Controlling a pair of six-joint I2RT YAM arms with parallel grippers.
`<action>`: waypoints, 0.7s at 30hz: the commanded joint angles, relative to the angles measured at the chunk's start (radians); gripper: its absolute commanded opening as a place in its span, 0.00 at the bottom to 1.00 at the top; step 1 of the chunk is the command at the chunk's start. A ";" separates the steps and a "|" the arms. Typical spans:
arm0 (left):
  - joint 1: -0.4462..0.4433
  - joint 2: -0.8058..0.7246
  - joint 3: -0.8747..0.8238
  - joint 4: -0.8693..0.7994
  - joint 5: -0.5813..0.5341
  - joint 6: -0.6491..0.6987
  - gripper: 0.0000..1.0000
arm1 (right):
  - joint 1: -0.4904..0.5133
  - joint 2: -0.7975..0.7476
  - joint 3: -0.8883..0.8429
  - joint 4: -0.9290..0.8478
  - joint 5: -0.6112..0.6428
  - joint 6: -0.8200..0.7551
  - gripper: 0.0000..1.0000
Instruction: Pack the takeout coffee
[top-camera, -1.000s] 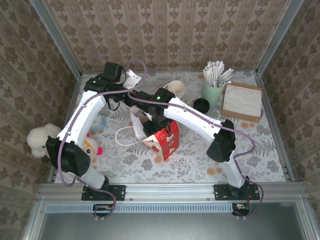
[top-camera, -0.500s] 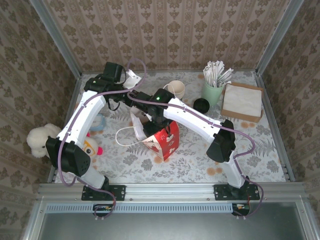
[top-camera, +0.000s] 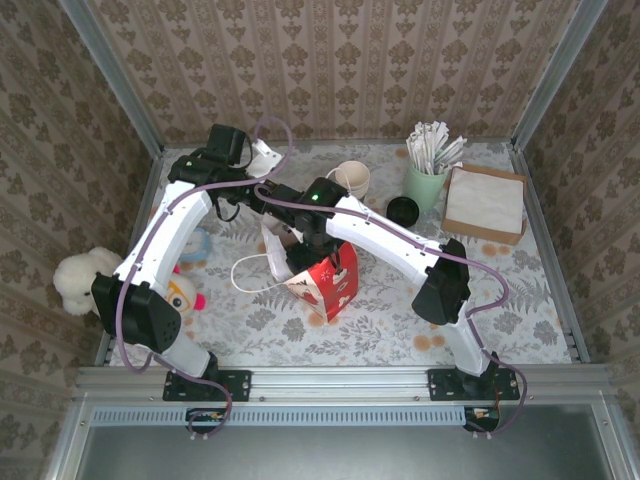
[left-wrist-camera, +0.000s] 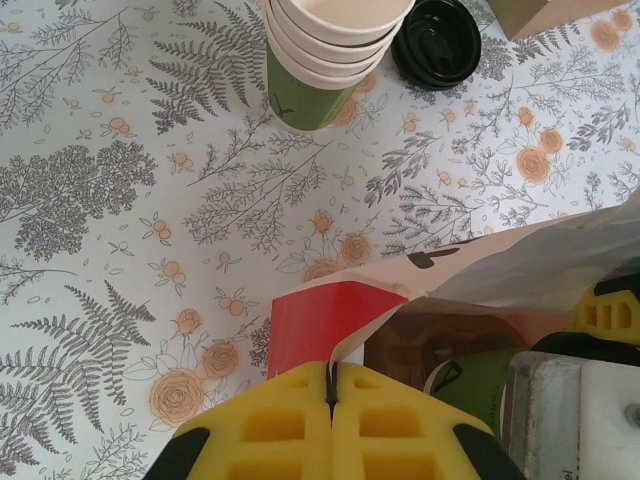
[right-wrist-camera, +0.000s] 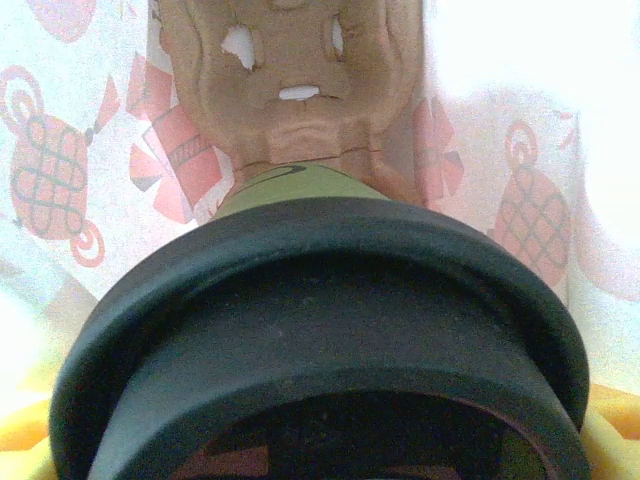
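Red paper at the rim of the bag (left-wrist-camera: 335, 318) is pinched between the closed fingers of the left end effector (left-wrist-camera: 330, 402), probably to keep the mouth open near the desk's middle. The right end effector (top-camera: 303, 243) reaches inside, clamped on the takeout coffee (right-wrist-camera: 320, 330) above the cardboard carrier (right-wrist-camera: 295, 110). Bag walls crowd both sides, so the open room looks to be straight up.
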 joint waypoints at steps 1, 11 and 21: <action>0.014 0.012 0.009 -0.015 0.001 -0.007 0.00 | 0.003 0.067 -0.037 -0.048 0.046 -0.022 0.64; 0.013 0.002 0.006 -0.012 0.015 -0.022 0.00 | 0.003 0.042 -0.037 -0.017 0.025 -0.022 0.65; 0.018 -0.009 -0.009 -0.012 0.004 -0.016 0.00 | 0.003 -0.015 -0.002 0.020 0.017 0.005 0.65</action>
